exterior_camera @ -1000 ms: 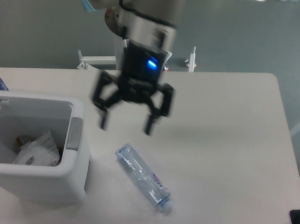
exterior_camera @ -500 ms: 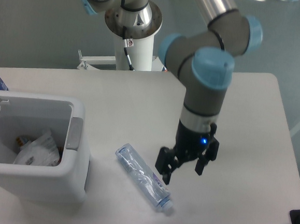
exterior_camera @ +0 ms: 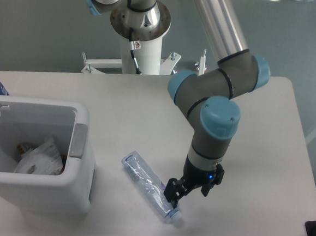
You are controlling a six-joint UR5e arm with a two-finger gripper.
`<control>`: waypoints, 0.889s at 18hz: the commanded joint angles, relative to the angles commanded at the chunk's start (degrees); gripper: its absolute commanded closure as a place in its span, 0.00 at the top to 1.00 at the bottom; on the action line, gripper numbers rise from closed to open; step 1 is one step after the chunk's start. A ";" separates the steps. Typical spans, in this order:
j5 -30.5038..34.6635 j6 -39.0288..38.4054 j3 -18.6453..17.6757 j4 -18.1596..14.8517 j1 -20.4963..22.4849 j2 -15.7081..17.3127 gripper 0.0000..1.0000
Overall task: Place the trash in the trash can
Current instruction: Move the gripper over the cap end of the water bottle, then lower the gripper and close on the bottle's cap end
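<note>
Reaching low over the bottle (exterior_camera: 151,187), my claw (exterior_camera: 187,190) sits at its capped end near the desk's front edge, fingers apart, nothing gripped yet. The wrapper (exterior_camera: 41,157) already lies in the can (exterior_camera: 84,123) at the front-left corner. Next I must close, lift and carry left; bare desk (exterior_camera: 255,131) lies between, though the front edge is close.

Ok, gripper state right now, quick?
Gripper: down at the cap end of the bottle on the table; it is open, with nothing gripped yet.
</note>
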 joint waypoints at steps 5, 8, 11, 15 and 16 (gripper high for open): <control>3.86 -0.09 0.88 0.35 -2.11 -2.63 1.00; 4.75 -0.09 0.62 0.35 -2.55 -3.43 1.00; 5.44 0.00 0.61 0.35 -3.08 -4.21 1.00; 7.38 -0.88 1.67 0.44 -3.87 -5.80 1.00; 7.82 -1.05 1.67 0.44 -3.96 -5.80 1.00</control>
